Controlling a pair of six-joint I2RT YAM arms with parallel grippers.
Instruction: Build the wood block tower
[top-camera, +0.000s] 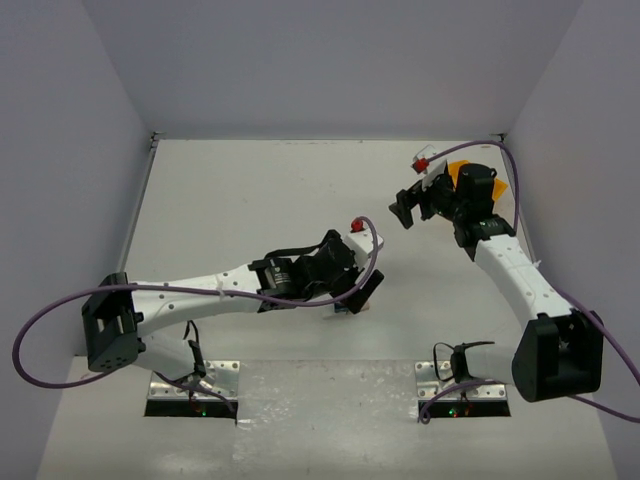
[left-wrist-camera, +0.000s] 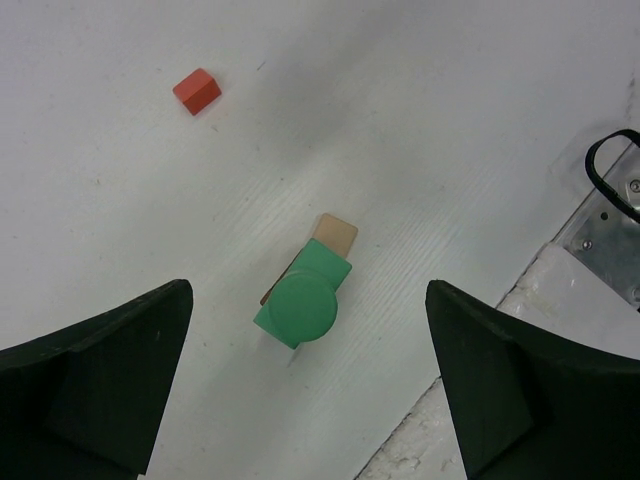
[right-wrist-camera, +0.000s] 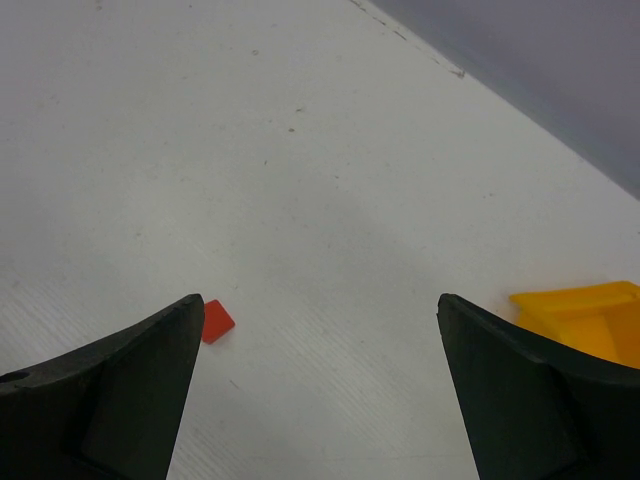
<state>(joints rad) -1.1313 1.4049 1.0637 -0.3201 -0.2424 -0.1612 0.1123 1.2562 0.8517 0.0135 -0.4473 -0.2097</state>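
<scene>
Both gaping empty, left hand (left-wrist-camera: 308, 288) over green block (left-wrist-camera: 298, 314), right hand (right-wrist-camera: 320, 300) by yellow bin (right-wrist-camera: 582, 314), contents hidden

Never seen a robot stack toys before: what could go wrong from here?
The left claw stands open well above the green stack; coming down crookedly might clip and topple it. The stack hides most of the pale plank, so it may sit off-centre and tip. The red block lies apart; adding it could jolt things.
</scene>
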